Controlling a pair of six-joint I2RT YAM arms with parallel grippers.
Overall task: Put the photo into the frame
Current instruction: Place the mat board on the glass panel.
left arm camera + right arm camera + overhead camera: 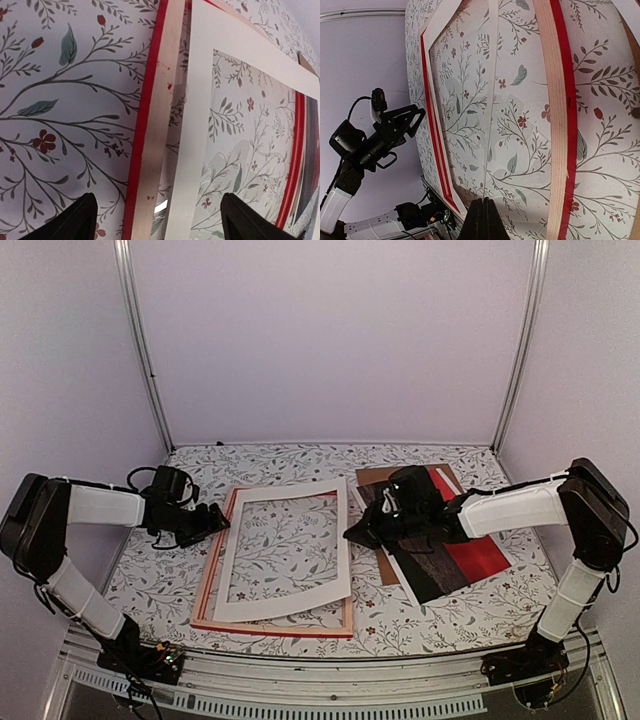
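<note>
Arms: bolted at the near edge, closest to the overhead lens; left arm [105,506] is reached toward the left rail of the frame [272,627], and right arm [510,508] is stretched across the photo [475,558].
Surface: table [430,615] is covered by a floral cloth, and everything but the white mat is laid flat on it.
Frame: laid pale wood side up at centre-left, with red showing along its edges.
Frame contents: no print is seated. A white mat [290,602] is held askew over the opening, and the cloth is seen through its window. A faint sheen inside hints at a clear pane, but this cannot be told.
Photo position: found to the right of the frame, near it but apart, picture side up. It is partly carried on a brown backing board [372,477], and its far-left part is hidden under the right wrist.
Handling: judged light, thin, bendable and easily creased. Lying flat, it is hard to pinch from above, so a free near corner or an edge overhanging the board is best taken.
End effectors: left gripper [215,520] is spread wide over the frame's left rail, with nothing between its fingers. Right gripper [352,533] is pressed together at the frame's right rail, with the white mat's right edge pinched.
</note>
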